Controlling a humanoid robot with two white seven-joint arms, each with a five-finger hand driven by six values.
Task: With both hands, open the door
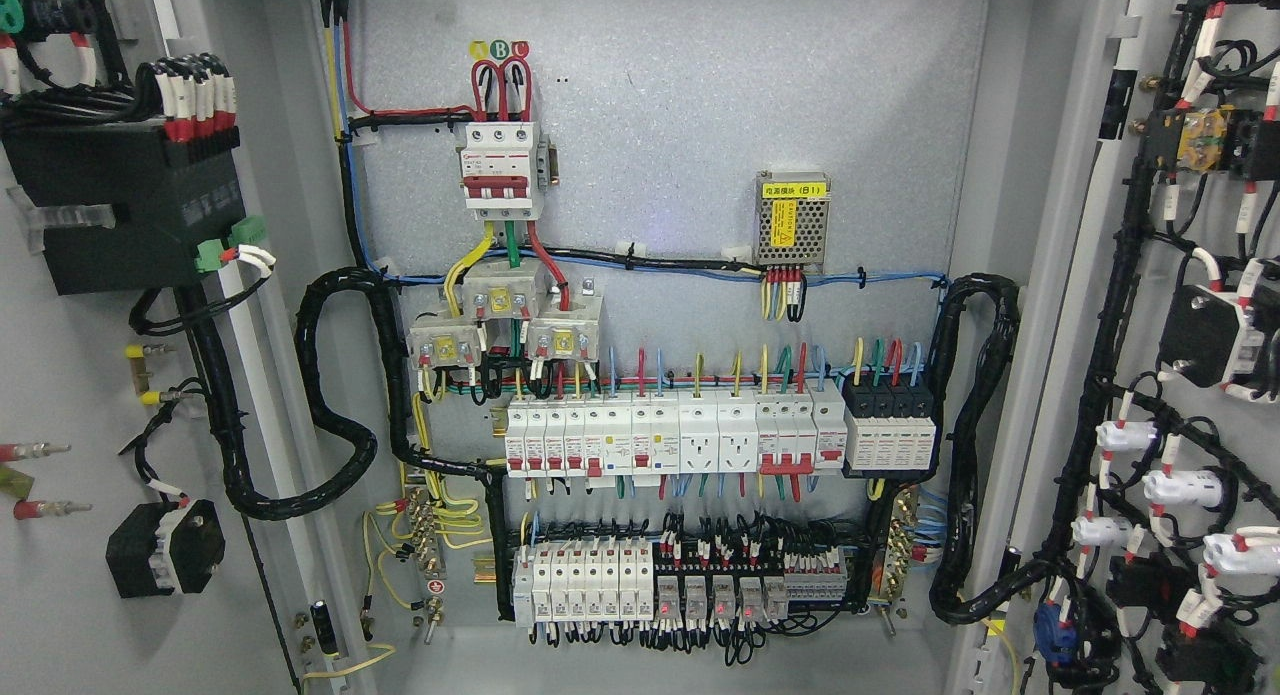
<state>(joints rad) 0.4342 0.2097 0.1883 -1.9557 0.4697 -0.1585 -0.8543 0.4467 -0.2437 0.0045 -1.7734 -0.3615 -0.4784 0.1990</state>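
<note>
Both doors stand swung wide: the left door point(70, 395) and right door point(1180, 375) are cut off by the frame edges, flanking the wired cabinet interior point(660, 175). Neither hand shows, so their state cannot be told.

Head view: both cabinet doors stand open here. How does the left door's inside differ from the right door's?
The left door carries a large black module near its top and few parts below, with much bare grey panel; the right door is crowded with small black and white components down its length. The left door's harness runs as one black loom into the cabinet; the right door's branches to many parts. Both are swung open and wired inside. No robot hand shows.
</note>
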